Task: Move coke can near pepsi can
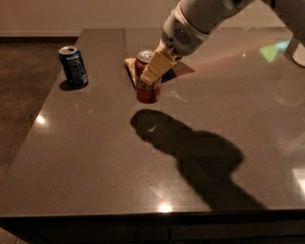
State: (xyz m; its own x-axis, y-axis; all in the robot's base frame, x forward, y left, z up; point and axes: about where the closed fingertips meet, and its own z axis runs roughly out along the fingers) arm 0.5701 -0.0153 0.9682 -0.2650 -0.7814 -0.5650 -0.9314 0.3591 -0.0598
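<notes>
While we hold the coke can pinched in the gripper, the camera view shows the relation that matters: the pepsi can lies toward the left of the view from the held can and slightly farther back, well apart from it, with bare tabletop between them. One cream finger crosses the front of the red can on a slant, and the other we take to be behind it, out of sight; the can's long axis is upright, or very nearly so, silver top uppermost. Its base seems to us to hang well clear of the table, since the shadow starts a little below the can rather than at its foot, though we cannot be sure of it. The pepsi can stands upright near the table's left edge, so we judge the coming move to be a sideways carry leftward that must stop short of that edge and of the blue can itself. Our one arm reaches in from the upper right. A crumpled snack bag lies just behind the coke can, partly hidden by it. The surface is dark, smooth and glossy, throwing back small points of light; beyond its left edge we see a dark floor, and a pale wall at the back.
</notes>
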